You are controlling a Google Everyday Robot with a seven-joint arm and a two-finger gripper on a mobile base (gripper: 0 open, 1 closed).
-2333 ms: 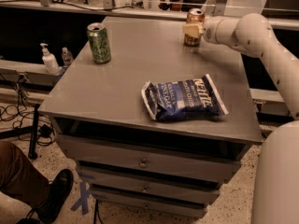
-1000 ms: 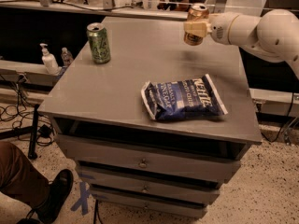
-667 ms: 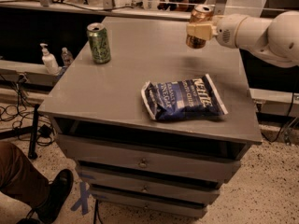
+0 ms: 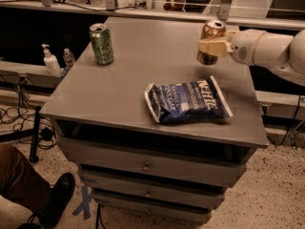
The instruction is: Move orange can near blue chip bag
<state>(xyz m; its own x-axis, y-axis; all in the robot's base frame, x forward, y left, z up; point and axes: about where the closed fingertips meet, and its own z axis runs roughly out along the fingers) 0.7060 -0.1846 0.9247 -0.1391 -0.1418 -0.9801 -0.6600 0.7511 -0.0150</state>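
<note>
your gripper (image 4: 210, 47) reaching in from the right, fingers clamped across the middle of the orange can (image 4: 213, 31), can held over the table (image 4: 119, 94) back-right, just behind the blue chip bag (image 4: 188, 101), green can (image 4: 101, 43) well off left

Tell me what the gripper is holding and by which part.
The gripper holds the orange can by the middle of its side, over the far right of the table.
</note>
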